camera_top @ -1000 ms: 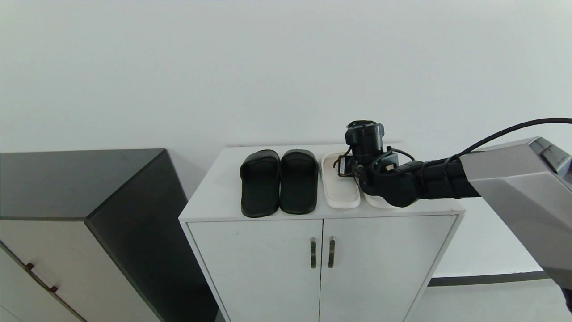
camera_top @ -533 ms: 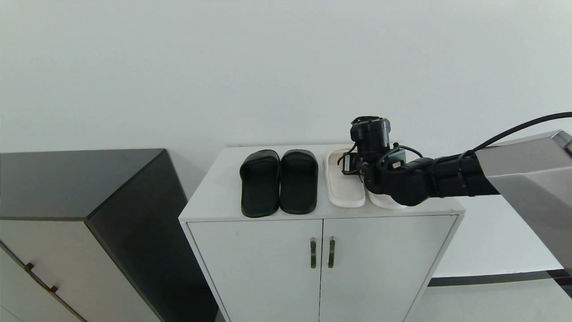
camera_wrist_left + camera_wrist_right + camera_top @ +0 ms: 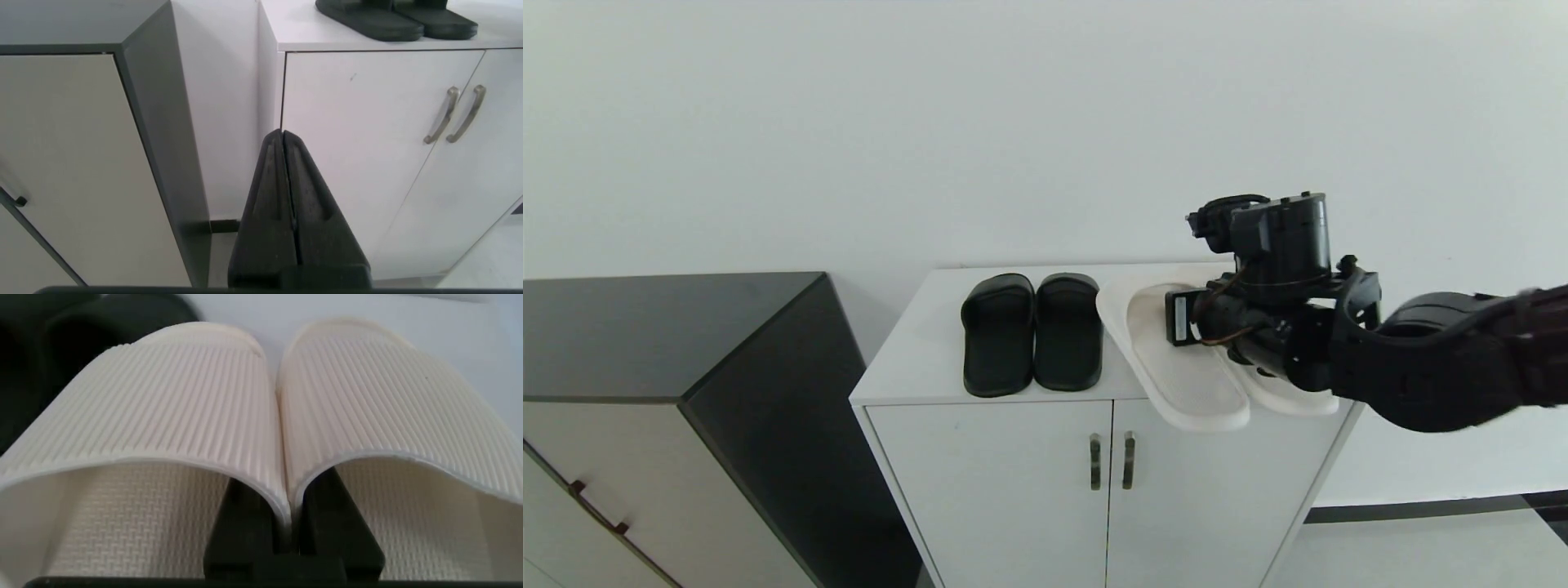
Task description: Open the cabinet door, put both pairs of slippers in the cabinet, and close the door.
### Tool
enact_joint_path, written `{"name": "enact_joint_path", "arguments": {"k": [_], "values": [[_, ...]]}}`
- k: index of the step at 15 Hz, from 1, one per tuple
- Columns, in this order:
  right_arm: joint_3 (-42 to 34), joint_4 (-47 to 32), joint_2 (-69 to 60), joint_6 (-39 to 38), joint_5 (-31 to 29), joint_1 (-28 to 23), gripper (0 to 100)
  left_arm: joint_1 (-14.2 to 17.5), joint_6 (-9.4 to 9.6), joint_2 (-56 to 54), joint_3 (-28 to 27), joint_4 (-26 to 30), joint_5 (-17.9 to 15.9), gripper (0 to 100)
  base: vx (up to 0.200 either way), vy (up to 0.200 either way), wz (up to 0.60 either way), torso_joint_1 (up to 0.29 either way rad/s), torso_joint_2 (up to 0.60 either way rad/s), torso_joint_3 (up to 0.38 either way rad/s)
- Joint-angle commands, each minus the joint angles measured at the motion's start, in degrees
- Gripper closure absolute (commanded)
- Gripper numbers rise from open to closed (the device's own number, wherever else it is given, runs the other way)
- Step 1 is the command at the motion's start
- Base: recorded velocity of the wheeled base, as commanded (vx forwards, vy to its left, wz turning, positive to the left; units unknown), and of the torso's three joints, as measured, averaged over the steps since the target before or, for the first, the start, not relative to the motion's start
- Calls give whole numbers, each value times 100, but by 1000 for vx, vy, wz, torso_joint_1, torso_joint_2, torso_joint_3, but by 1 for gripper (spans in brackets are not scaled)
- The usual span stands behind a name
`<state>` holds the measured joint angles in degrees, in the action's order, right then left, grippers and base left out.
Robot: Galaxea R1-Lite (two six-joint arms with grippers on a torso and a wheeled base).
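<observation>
A pair of white slippers hangs tilted over the front right edge of the white cabinet, lifted off its top. My right gripper is shut on the two adjoining straps of the white slippers, one finger under each strap. The black slippers lie side by side on the cabinet top, left of the white pair. Both cabinet doors are closed, with the handles at the middle. My left gripper is shut and empty, low in front of the cabinet's left side.
A dark cabinet with pale door fronts stands close to the left of the white one, with a narrow gap between them. A white wall runs behind. Open floor lies to the right of the cabinet.
My right gripper has lifted the white slippers off the cabinet top and drawn them forward and to the right, past the front edge. The black slippers and doors stayed as they were.
</observation>
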<state>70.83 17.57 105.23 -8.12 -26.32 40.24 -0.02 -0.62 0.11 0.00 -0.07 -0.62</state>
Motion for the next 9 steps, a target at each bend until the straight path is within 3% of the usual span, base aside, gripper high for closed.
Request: {"name": "enact_joint_path", "arguments": {"k": [1, 4, 9], "values": [[-869, 89, -987, 91, 452, 432, 100, 2, 1, 7, 0, -1, 1, 100, 0, 0, 0, 0, 0, 0], [-2038, 836, -1655, 381, 1850, 564, 100, -6, 1, 7, 0, -1, 1, 100, 0, 0, 0, 0, 0, 0], [-2530, 1073, -1655, 355, 2219, 564, 100, -6, 1, 7, 0, -1, 1, 100, 0, 0, 0, 0, 0, 0]]}}
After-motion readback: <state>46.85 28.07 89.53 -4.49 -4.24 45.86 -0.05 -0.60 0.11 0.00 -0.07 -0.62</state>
